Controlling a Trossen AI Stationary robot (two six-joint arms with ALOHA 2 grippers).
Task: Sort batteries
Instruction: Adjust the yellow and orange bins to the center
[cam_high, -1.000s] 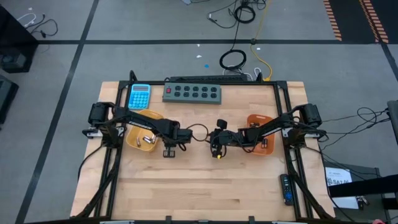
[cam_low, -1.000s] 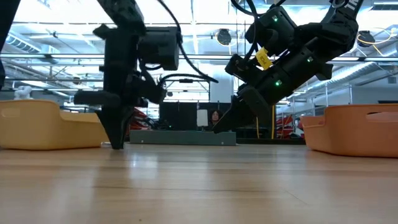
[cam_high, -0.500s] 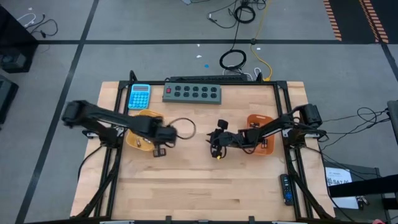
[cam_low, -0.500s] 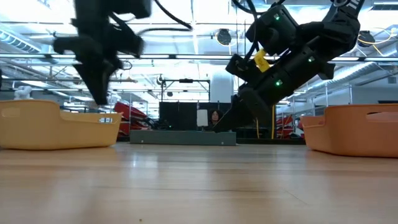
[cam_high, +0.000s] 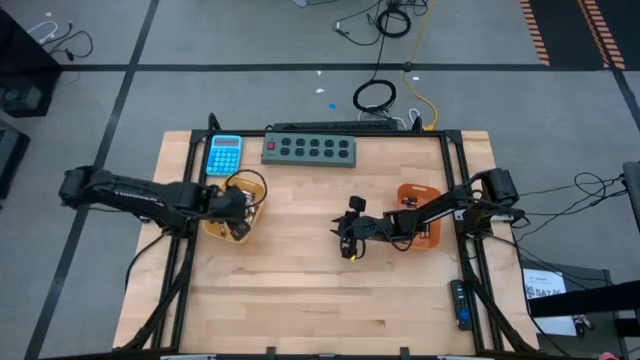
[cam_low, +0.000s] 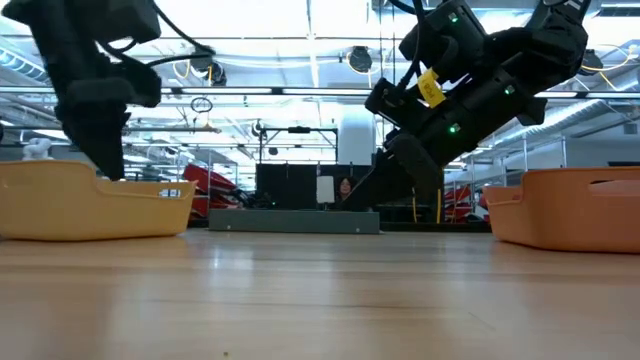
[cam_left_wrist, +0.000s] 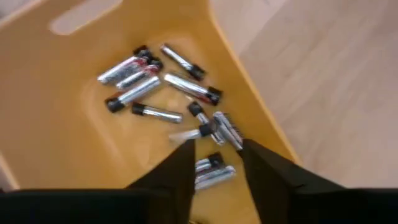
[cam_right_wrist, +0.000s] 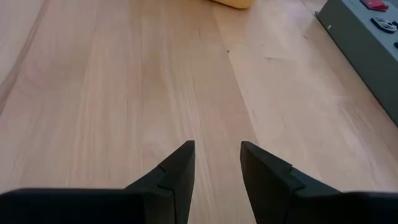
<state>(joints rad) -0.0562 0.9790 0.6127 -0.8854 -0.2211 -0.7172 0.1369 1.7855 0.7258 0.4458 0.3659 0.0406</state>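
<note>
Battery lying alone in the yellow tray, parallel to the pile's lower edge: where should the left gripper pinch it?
Pinch that battery mid-body, across its width, coming straight down into the yellow tray. It lies flat with bare floor either side. The left gripper hangs open above the pile.

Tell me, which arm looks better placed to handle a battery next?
The left, probably. Its left gripper hangs open right over the yellow plastic tray of small silvery cylindrical batteries. The right gripper, also open, sees mostly bare wooden table, with no battery near.

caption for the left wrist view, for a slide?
Left gripper, open, above the yellow tray holding silvery batteries.
</note>
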